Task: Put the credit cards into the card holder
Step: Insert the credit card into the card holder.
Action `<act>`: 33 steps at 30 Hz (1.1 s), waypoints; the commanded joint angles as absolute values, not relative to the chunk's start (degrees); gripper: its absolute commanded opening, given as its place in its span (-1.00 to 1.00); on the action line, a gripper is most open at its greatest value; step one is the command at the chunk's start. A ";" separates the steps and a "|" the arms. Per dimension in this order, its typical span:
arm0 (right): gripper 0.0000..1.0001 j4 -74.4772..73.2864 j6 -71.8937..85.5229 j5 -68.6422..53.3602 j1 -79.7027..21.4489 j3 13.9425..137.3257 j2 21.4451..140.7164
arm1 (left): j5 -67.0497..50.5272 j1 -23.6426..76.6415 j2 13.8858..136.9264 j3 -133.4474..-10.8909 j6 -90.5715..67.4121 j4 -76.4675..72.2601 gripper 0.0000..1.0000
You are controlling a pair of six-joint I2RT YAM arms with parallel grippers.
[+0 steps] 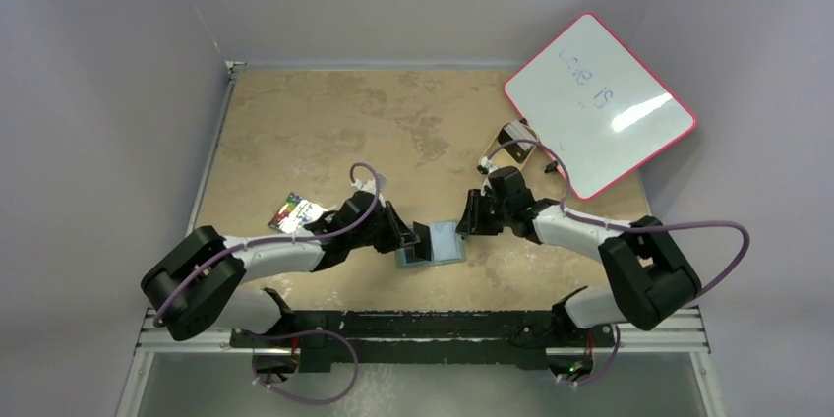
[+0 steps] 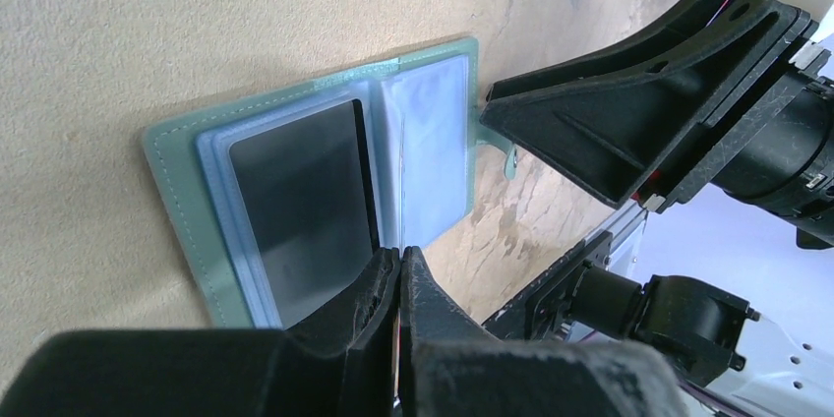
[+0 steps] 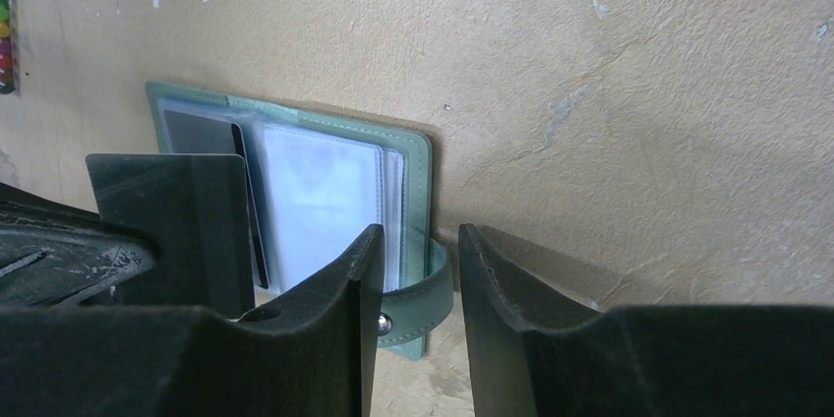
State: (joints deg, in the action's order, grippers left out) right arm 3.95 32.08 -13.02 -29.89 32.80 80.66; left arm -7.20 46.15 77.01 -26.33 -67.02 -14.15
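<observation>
On the table (image 1: pixel 325 112), the card holder (image 2: pixel 177 173) holds a dark card (image 2: pixel 295 201), seemingly partway.

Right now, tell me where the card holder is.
In the top view the card holder lies open at the table's near centre, between the left gripper, holding a credit card over it, and the right gripper.

Green card holder (image 2: pixel 177 156) is lying open and flat, clear sleeves facing up, right under both grippers' tips. Its snap tab (image 3: pixel 433 289) sits between the right gripper's (image 3: pixel 421 240) spread fingers. The dark card (image 3: pixel 177 230) stands on edge over the left page, pinched in the left gripper (image 2: pixel 401 274). A sleeved card (image 2: pixel 295 210) is tucked in that page.
</observation>
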 commanded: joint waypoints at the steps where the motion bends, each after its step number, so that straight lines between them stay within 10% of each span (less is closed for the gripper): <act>1: -0.28 5.71 32.58 -13.77 -30.06 32.53 80.46 | -6.97 46.32 78.21 -26.06 -68.09 -18.45 -1.00; 33: -0.38 9.12 36.72 -14.96 -30.93 29.74 79.87 | -3.98 46.66 84.04 -25.16 -70.96 -23.43 -1.00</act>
